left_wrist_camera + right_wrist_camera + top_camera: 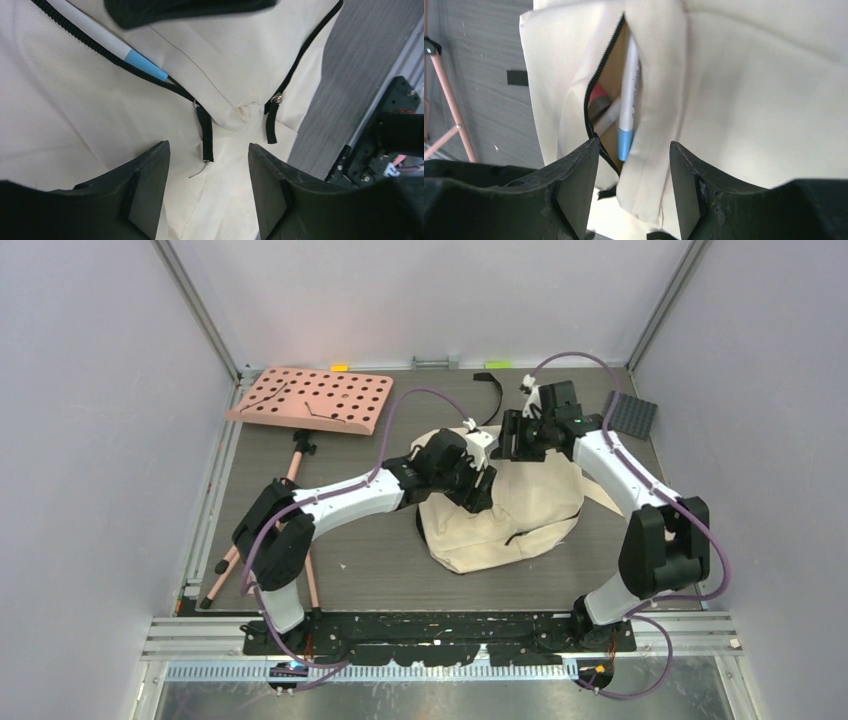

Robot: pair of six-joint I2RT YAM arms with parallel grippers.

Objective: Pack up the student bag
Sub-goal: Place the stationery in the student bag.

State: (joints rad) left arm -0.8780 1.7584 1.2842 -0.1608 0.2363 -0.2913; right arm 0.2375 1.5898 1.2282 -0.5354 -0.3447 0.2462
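Note:
The cream student bag (520, 520) lies in the middle of the table. My left gripper (478, 492) is open just above its near-left part. In the left wrist view the jaws (207, 165) straddle bare cream fabric below two black zipper pull tabs (205, 135). A white pen with a blue cap (137, 62) lies along the zipper. My right gripper (512, 436) is open over the bag's far side. In the right wrist view the gripper (631, 160) hangs over the unzipped pocket (606, 85), which holds the pen (628, 100) and a red item (596, 94). The pocket's cream flap sits between the fingers.
A pink perforated board (310, 398) lies at the back left, with a pink tripod stand (262, 540) along the left side. A dark grey pad (628, 415) sits at the back right. A black strap (492, 390) lies behind the bag. Walls close in on three sides.

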